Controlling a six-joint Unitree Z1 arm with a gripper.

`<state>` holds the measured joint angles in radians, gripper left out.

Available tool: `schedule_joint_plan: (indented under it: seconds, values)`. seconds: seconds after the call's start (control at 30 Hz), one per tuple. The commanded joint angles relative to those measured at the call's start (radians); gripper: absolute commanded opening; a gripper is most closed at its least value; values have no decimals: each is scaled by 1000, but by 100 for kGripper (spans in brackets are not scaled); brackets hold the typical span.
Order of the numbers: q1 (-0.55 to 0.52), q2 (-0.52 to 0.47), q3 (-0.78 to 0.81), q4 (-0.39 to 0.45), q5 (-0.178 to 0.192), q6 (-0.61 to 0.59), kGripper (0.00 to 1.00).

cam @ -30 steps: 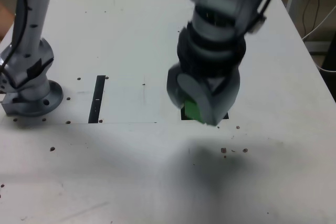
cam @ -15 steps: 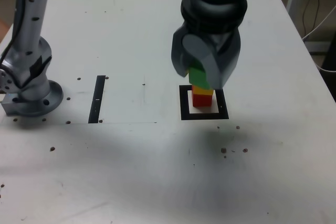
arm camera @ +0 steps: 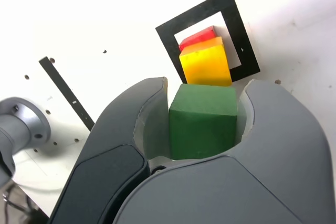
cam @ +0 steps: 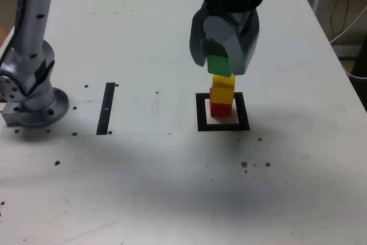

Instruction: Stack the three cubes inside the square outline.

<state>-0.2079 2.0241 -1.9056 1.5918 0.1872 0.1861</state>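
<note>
hand [cam: 221,61]: grips green cube [cam: 218,65]; yellow cube [cam: 223,89]: on red cube [cam: 221,109]

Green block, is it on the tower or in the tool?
In the tool: the jaws pinch the green block from both sides.

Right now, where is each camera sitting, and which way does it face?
Exterior view: off the arm, looking down across the white table; it shows the arm's base and the end effector.
Wrist view: on the wrist, looking past the end effector's jaws toward the tabletop; part of the base shows too.
Both share: the green cube, yellow cube, red cube and square outline.
</note>
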Motion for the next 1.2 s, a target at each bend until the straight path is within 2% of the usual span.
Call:
schedule_joint_plan:
  seconds: [0.0,0.3,0.5,0.73,1.17]
  values:
    - [13,-7,6,12,-13,-29,33]
    - [53,-1,30,12,-61,-155,33]
    - [62,5,38,9,-79,-213,33]
    - [62,16,36,6,-85,-223,33]
    - [66,52,22,-7,-73,-206,33]
